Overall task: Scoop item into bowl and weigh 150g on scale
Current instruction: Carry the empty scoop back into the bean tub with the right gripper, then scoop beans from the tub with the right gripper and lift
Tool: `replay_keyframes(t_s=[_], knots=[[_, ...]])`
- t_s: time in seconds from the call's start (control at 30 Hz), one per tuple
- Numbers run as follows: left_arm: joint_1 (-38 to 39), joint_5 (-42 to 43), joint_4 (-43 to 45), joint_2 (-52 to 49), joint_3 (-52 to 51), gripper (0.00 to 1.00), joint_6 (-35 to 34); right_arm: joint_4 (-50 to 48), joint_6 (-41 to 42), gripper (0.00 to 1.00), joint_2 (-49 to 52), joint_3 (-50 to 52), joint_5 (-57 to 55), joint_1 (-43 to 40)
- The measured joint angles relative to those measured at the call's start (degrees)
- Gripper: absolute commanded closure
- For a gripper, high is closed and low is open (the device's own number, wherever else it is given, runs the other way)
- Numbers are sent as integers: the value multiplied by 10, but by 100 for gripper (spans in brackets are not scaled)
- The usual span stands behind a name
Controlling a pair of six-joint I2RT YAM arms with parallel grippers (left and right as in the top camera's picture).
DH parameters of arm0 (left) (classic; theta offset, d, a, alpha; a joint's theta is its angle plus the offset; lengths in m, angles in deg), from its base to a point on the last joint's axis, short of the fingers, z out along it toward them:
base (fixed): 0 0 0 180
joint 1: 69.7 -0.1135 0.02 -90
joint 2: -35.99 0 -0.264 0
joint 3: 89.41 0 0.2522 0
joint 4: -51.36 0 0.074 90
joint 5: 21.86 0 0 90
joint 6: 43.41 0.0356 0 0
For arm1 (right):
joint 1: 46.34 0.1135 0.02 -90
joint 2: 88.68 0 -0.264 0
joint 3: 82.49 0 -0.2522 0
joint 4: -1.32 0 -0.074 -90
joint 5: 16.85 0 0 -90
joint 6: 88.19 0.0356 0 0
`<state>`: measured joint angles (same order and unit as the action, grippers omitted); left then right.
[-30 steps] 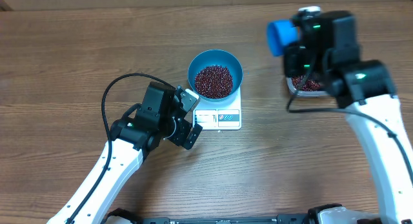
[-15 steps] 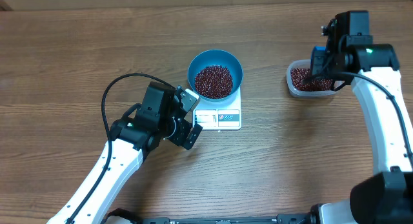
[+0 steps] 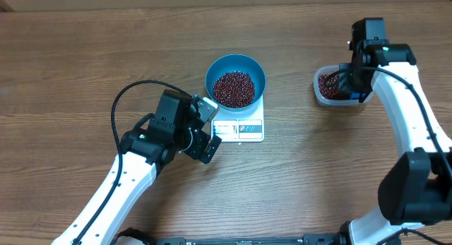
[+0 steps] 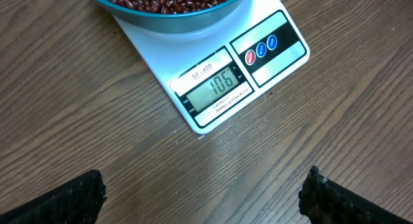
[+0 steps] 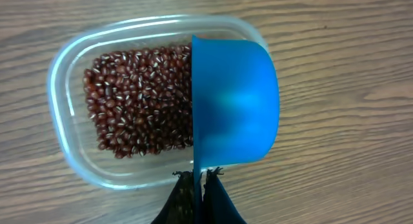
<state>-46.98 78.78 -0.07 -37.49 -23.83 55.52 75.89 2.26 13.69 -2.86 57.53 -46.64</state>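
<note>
A robot test bench: two arms (image 3: 121, 180) at a wood-grain table (image 3: 63, 68) with a kitchen scale (image 3: 240, 126)

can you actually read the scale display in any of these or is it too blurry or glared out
Left wrist: the display on the scale is sharp and glare-free, reading 106. Overhead: glare washes out the scale's display, and it is too small to read. Right wrist: sharp, but the scale is out of frame.
</note>
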Motion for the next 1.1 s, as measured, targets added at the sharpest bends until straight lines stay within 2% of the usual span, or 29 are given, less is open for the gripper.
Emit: replay_keyframes(t_s=[0.4, 0.7, 1.1], knots=[[0, 0, 0, 0, 0, 1, 0, -5, 0, 96, 12, 4, 23, 4], [0, 0, 0, 0, 0, 1, 0, -3, 0, 96, 12, 43, 54, 4], [0, 0, 0, 0, 0, 0, 0, 3, -28, 96, 14, 53, 149, 4]])
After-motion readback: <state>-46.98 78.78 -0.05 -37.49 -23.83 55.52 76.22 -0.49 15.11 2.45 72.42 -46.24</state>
